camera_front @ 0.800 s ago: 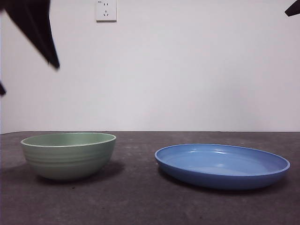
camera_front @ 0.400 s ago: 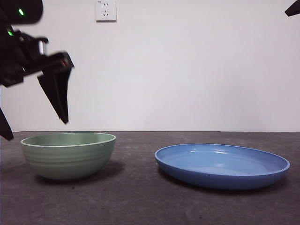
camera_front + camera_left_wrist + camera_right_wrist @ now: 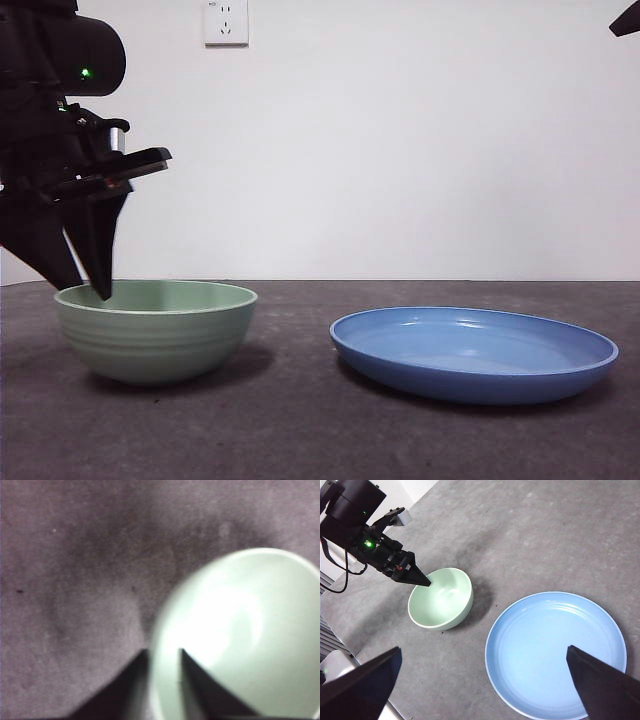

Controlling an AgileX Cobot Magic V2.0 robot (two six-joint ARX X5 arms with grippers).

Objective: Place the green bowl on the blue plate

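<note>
Front view: the green bowl (image 3: 155,330) stood upright on the dark desk (image 3: 300,430), well apart from the blue plate (image 3: 474,353), which lay flat beside it. My left fingers (image 3: 88,285) reached down at the bowl's outer edge, tips at rim level.

Left wrist view: my left fingers (image 3: 162,652) straddled the bowl's (image 3: 240,635) rim, one tip outside the wall and one inside, parted by a narrow gap; whether they pressed the wall I could not tell.

Right wrist view: my right fingers (image 3: 485,667) were spread wide and held nothing, hanging high above the plate (image 3: 555,655). The bowl (image 3: 441,599) sat on the desk (image 3: 535,535), near the plate but clear of it, with my left fingers (image 3: 422,581) at its rim.
</note>
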